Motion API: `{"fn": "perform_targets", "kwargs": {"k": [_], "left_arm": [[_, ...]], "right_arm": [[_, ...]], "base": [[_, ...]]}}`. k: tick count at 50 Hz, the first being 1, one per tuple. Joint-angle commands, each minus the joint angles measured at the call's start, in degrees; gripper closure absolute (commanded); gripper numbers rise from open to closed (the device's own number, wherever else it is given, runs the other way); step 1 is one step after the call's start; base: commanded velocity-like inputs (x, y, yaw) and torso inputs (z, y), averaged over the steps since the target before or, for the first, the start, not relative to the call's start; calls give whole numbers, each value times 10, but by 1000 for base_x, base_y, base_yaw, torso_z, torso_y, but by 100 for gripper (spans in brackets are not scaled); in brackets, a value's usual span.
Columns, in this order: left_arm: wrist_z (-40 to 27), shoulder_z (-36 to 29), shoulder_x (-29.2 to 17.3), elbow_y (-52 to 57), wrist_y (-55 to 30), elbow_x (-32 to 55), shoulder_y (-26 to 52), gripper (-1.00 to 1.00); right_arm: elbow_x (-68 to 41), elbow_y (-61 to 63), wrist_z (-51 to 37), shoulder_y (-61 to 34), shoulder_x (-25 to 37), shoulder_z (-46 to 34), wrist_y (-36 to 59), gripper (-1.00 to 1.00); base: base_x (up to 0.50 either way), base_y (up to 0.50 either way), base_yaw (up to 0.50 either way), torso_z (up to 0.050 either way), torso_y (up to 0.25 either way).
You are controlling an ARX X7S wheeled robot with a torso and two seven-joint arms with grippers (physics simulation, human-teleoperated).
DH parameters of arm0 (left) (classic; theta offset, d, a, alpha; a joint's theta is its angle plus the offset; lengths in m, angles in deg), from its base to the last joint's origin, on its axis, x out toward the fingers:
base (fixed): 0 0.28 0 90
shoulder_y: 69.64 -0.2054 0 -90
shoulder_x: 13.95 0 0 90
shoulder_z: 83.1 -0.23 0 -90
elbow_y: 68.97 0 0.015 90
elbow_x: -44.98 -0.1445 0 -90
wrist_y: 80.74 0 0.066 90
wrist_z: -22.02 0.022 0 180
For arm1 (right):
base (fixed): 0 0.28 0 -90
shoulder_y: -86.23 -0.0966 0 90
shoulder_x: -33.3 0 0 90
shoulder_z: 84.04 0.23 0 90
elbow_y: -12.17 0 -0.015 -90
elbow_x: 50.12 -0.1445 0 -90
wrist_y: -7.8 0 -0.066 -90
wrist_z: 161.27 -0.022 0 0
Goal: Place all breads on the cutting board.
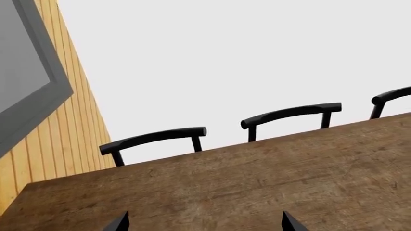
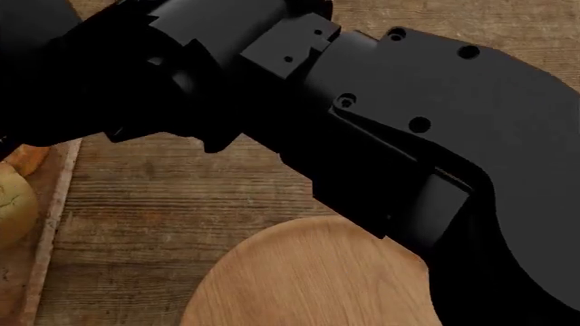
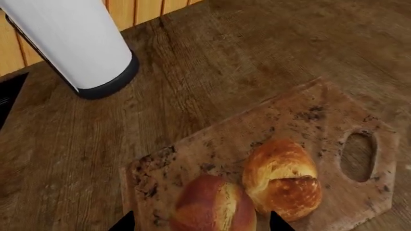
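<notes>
Both sets of jaws stand parted with nothing between them; the right gripper [image 3: 200, 222] shows only two dark fingertips [image 3: 124, 222] at the frame edge of the right wrist view, above the bread and the fruit and not touching them; the left gripper [image 1: 204, 222] shows likewise two dark tips over bare table [image 1: 257, 183], holding nothing.

A bread and a fruit lie on the cutting board [image 3: 308, 115], side by side and touching or nearly so; the golden-brown roll [image 3: 282, 178] is oval, with a cracked crust and paler flanks; the fruit is rounder, red and yellow. The cutting board is flat, worn reddish-brown wood with dark stains, clipped corners and an oval hole [image 3: 358, 156] near one end; it rests on the wooden table.

A white cylinder with a dark base band [image 3: 77, 43] stands on the table, well apart from the board.

In the head view, a black arm [image 2: 363, 115] covers most of the frame; a round light wooden plate [image 2: 308, 278] lies beneath it; the board's edge [image 2: 50, 224] and part of a roll [image 2: 13, 197] show at the left margin.

Three dark chair backs [image 1: 154, 139] line the table's far edge in the left wrist view.
</notes>
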Motion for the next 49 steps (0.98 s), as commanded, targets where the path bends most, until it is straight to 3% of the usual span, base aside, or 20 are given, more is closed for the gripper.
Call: {"fn": "perform_targets", "kwargs": {"k": [1,5,10,16,24,40,49], "left_arm": [[-8,3,7,-7,0,20,0,-100],[1,9,9,-12,0,13,0,-100],[-4,20,13,-12,0,15,0,-100],[-16,27,13,-14,0,25,0,-100],[-14,35,12,-9,0,19,0,-100],[-33,85,22,6,0,-7,0,-100],[-111,70,16,23,0,69,0,-100]], "right_arm": [[-8,-5,7,-82,0,1,29,-100],[-6,-36,22,-121,2,-1,46,-100],[-16,5,-7,-154,76,8,66,-100],[-11,-14,-3,-196,120,13,89,-100],[19,-28,-2,-215,145,34,120,-100],[99,0,-96,-215,223,204,234,-100],[106,21,-202,-215,262,293,267,-100]], "base": [[0,43,0,0,0],[0,43,-5,0,0],[0,44,-2,0,0],[0,44,-2,0,0],[0,44,-1,0,0],[0,45,-5,0,0],[0,46,-5,0,0]]}}
